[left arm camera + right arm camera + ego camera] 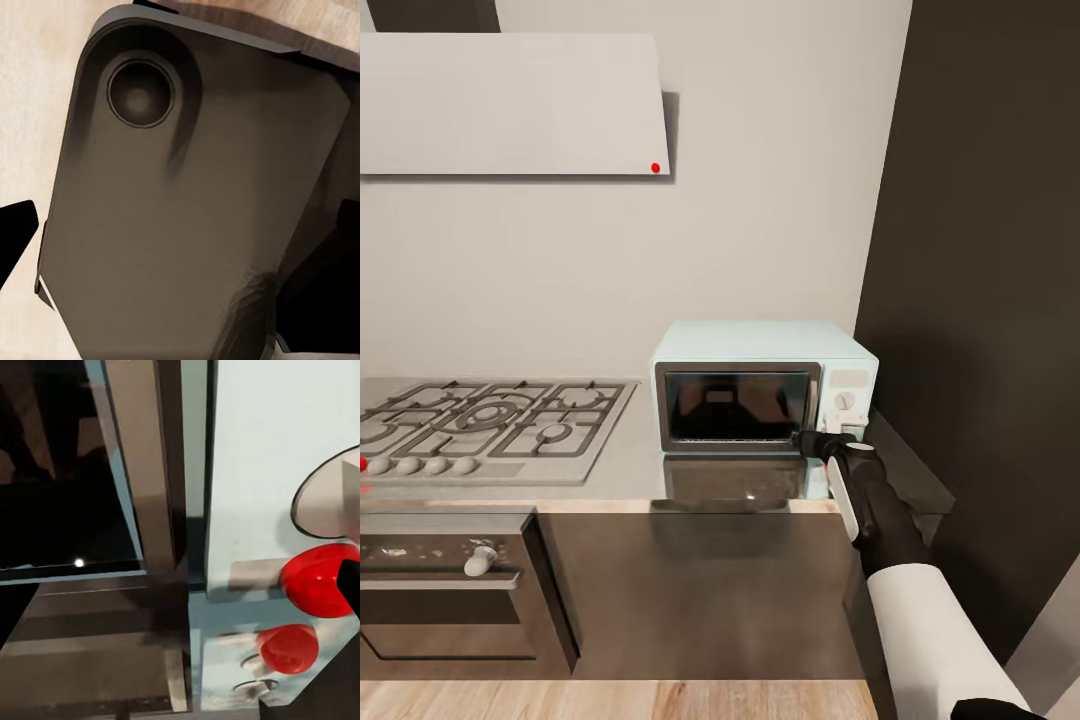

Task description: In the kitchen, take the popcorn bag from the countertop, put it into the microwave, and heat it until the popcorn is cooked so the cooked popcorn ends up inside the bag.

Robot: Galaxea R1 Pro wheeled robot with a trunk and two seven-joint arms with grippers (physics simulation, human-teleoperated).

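microwave (760, 390) door shut, dark wall (980, 300) close beside it, bare countertop (630, 450) toward hob (485, 420)

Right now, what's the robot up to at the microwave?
The right gripper is pressed up to the front of the microwave on the countertop, at the door's edge by the control panel. The door looks closed, with a dark shape behind the glass that may be the bag. Whether the gripper is open or shut cannot be told. The gas hob sits unused.

Microwave (760, 385) on countertop (630, 460), right of hob (490, 420)
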